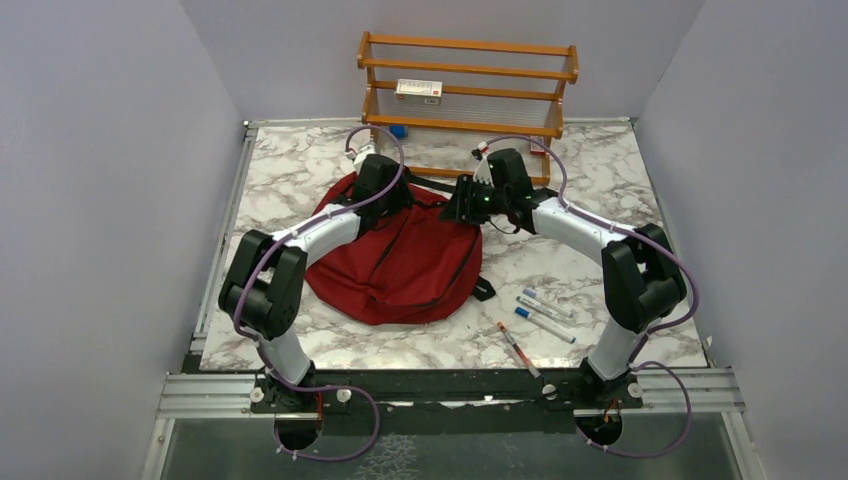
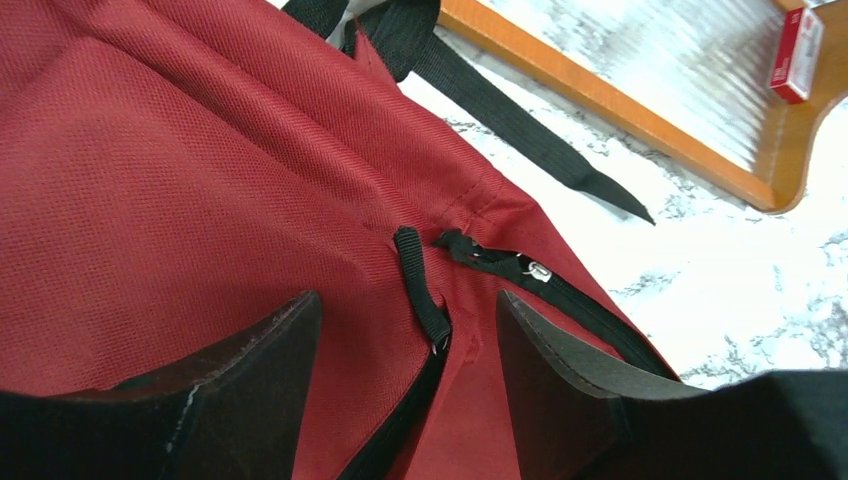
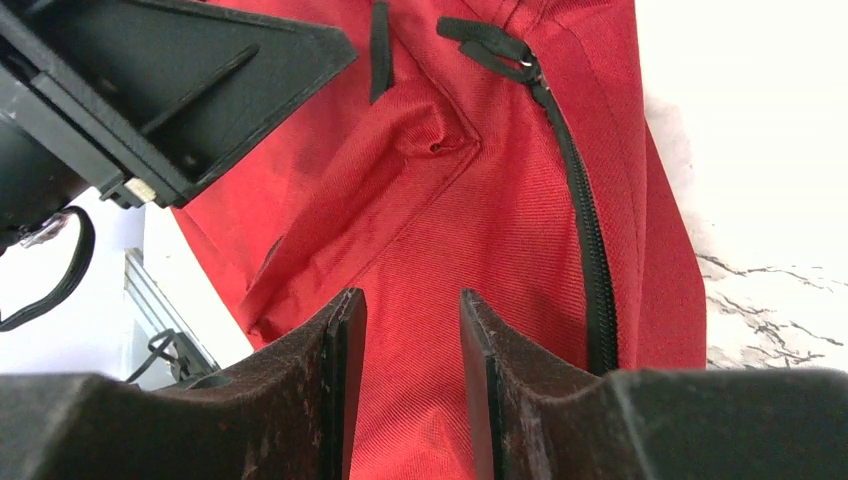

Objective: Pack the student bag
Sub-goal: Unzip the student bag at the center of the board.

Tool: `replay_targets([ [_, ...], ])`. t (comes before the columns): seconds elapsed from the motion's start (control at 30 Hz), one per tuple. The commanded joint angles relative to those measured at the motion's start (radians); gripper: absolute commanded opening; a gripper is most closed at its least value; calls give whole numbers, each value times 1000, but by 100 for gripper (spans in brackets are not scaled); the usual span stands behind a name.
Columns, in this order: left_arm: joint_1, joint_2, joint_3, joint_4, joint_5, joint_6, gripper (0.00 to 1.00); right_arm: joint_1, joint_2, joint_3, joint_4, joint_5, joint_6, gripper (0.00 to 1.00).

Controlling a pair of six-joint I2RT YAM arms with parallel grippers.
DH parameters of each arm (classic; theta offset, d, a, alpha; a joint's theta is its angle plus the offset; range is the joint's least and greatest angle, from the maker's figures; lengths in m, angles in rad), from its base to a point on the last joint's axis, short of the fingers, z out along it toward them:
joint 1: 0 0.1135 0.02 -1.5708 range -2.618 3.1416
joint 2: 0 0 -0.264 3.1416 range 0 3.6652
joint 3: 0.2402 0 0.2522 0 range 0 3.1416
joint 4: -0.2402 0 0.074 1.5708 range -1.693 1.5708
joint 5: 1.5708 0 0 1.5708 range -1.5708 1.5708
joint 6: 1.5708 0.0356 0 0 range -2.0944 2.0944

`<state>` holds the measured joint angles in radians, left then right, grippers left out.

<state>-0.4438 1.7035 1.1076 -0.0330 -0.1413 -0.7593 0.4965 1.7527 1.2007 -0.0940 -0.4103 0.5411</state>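
Straddling a black fabric zipper pull (image 2: 419,288), the left tool (image 2: 408,300) stands well open with nothing in its grip. The right tool (image 3: 407,295) has its jaws narrowly apart with red cloth filling the gap. Whether that cloth is pinched, I cannot tell.

The large dark-red soft fabric backpack (image 1: 400,265) lies flat in the middle of the overhead frame on the white marbled surface (image 1: 600,180), and its zipper looks shut.

As I judge it, the left tool could close on loose cloth instead of the pull, since the strap is thin and lies against the fabric. If the other side is not held firmly, a tug may also drag the whole limp bag.

Counted: one backpack, two tools, and one orange wooden rack (image 1: 465,85) at top centre bearing one white-and-red box (image 1: 418,90). At lower right lie what look like three white markers (image 1: 545,325) and one red pen (image 1: 517,347).
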Motion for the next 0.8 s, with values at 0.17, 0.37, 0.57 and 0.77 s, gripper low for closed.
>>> replay_targets([
  [0.17,-19,92,60,-20,-71,-34,59,7,-22,-20,43,-7,10,44],
  [0.37,-19,145,93,-23,-69,-22,53,7,-27,-26,38,-11,3,44],
  [0.57,-29,168,104,-24,-41,-11,42,7,-32,-39,37,-7,-2,44],
  [0.77,-38,180,106,-24,-18,-3,33,7,-31,-41,34,-8,-3,44],
])
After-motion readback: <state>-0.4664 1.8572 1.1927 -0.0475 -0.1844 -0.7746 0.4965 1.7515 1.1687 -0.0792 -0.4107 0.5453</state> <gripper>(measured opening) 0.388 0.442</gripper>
